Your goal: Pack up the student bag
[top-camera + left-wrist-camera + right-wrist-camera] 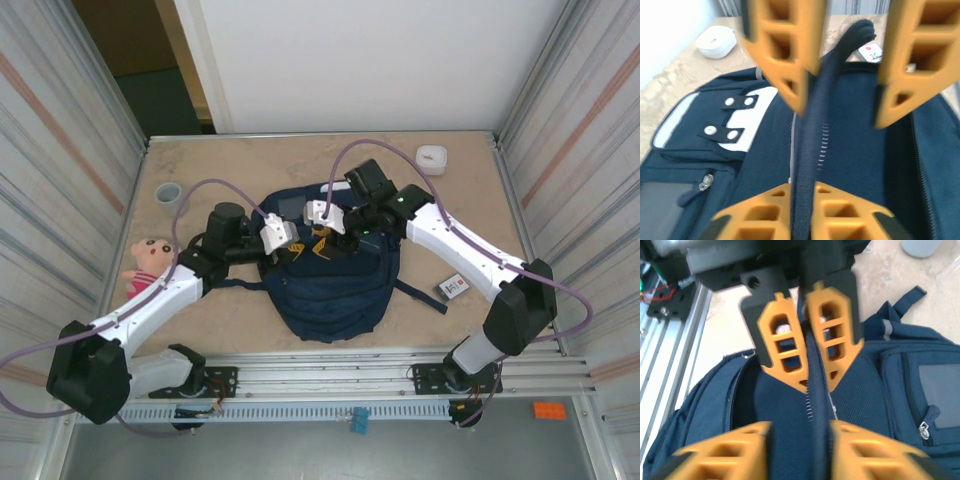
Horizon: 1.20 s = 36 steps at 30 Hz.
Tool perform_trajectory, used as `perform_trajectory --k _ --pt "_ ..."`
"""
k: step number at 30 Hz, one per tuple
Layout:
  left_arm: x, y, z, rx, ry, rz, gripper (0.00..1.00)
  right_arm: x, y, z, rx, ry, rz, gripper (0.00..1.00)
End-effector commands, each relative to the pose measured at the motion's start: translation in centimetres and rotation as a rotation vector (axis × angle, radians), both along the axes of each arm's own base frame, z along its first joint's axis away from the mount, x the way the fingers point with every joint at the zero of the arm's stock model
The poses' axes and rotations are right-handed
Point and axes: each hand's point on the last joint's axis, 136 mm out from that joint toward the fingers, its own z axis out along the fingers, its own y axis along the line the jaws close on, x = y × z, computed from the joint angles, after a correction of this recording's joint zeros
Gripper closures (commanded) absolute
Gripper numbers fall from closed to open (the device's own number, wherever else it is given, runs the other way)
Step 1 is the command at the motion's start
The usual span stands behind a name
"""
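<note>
The student bag (330,300) lies flat mid-table, navy with white-grey patches (752,107) near its top. A raised fold of its fabric (807,150) runs beside the main zipper, and the bag's mouth gapes dark beside it (740,395). My left gripper (295,248) (802,200) is shut on this fold, its orange fingertips pinching it from both sides (815,385). My right gripper (322,238) (801,440) faces it from the far side. Its jaws stand apart, straddling the same fold with a gap beside the fabric (842,112).
A pink plush doll (148,262) lies at the left edge and a grey cup (168,194) behind it. A white round container (432,156) (716,42) sits at the back right. A small card (452,287) lies right of the bag. Metal walls close in on both sides.
</note>
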Motion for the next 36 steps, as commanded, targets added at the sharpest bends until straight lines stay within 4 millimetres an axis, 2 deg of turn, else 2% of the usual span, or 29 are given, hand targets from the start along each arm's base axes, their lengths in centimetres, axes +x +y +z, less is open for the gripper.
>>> perform_trajectory --k 1,7,10,14,15,17,21,23,25,26,30,33,36 --pt "-0.1 0.5 1.3 -0.031 -0.065 0.005 0.97 -0.2 -1.5 2.4 0.098 0.032 -0.068 0.50" --pt "-0.9 1.9 1.2 -0.055 -0.042 0.039 0.99 0.6 -5.8 -0.2 0.129 0.088 -0.249 0.37" --pt "-0.9 2.3 1.2 -0.067 -0.036 0.063 0.99 0.2 -6.7 -0.8 0.142 0.143 -0.280 0.36" --pt "-0.8 2.5 1.2 -0.077 -0.026 0.083 0.99 -0.1 -7.0 -2.0 0.143 0.205 -0.296 0.38" --pt "-0.9 2.5 1.2 -0.077 -0.024 0.086 0.99 0.0 -6.9 -2.3 0.139 0.213 -0.301 0.40" --pt "-0.8 2.7 1.1 -0.071 -0.021 0.100 1.00 0.3 -6.7 -2.6 0.141 0.224 -0.305 0.53" --pt "-0.4 4.2 0.6 -0.045 -0.011 0.184 0.99 1.4 -5.5 -1.7 0.208 0.228 -0.292 0.94" --pt "-0.1 5.5 0.4 -0.034 -0.005 0.242 0.98 1.9 -4.6 -1.5 0.231 0.227 -0.268 1.00" --pt "-0.5 6.2 0.2 -0.021 0.003 0.258 0.94 2.5 -3.9 -1.6 0.231 0.228 -0.251 1.00" --pt "-0.9 6.5 0.1 -0.007 0.000 0.253 0.91 2.9 -3.5 -1.5 0.231 0.230 -0.238 1.00" --pt "-2.1 7.0 0.4 0.016 -0.011 0.245 0.65 3.1 -2.0 -1.1 0.225 0.206 -0.162 1.00" --pt "-2.1 7.1 1.8 -0.006 -0.039 0.256 0.46 3.0 -1.3 -1.1 0.197 0.177 -0.108 1.00" --pt "-1.7 6.5 3.4 -0.017 -0.054 0.223 0.36 3.0 -1.1 -0.9 0.183 0.176 -0.082 1.00"
